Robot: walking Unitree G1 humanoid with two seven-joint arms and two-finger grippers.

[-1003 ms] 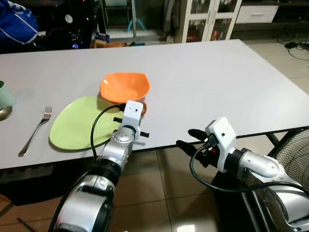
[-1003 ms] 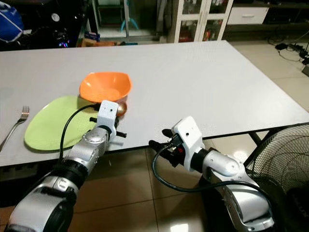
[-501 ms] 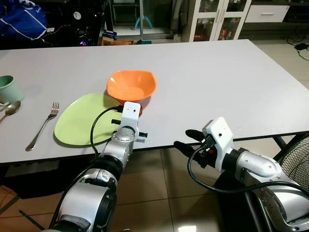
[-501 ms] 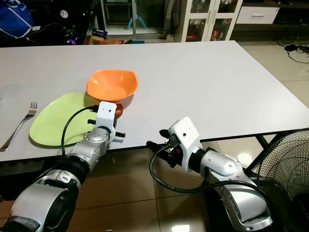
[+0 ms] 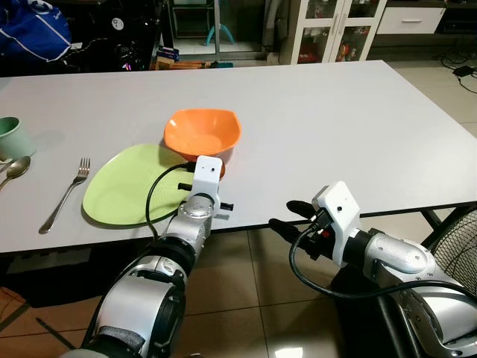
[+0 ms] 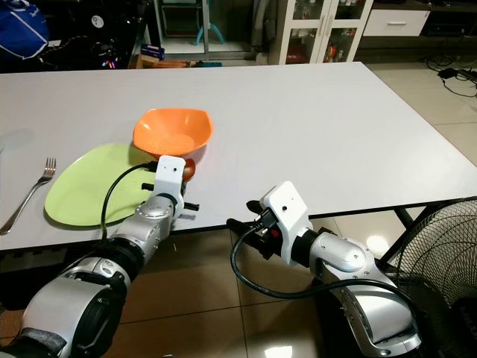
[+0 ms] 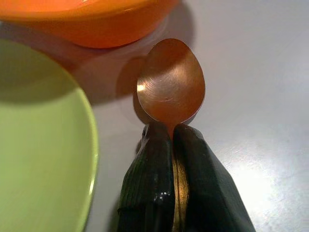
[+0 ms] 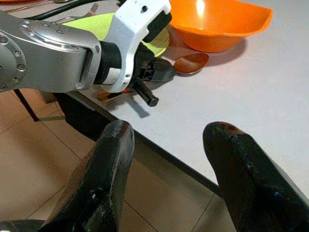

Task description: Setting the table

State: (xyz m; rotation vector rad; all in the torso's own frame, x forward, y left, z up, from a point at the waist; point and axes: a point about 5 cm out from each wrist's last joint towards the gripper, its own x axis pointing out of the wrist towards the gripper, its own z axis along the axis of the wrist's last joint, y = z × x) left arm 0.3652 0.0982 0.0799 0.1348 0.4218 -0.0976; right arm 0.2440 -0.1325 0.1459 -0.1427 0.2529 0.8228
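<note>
Left wrist view shows your left gripper (image 7: 172,140) pinching the copper spoon (image 7: 171,82) by its neck, bowl just beside the orange bowl (image 7: 87,21); your right gripper (image 8: 169,145) hangs spread

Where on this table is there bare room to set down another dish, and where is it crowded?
Free: the table to the right of the orange bowl, and its far strip behind the bowl. Crowded: the near left, where green plate, fork, cup and the left gripper holding a spoon sit.
</note>
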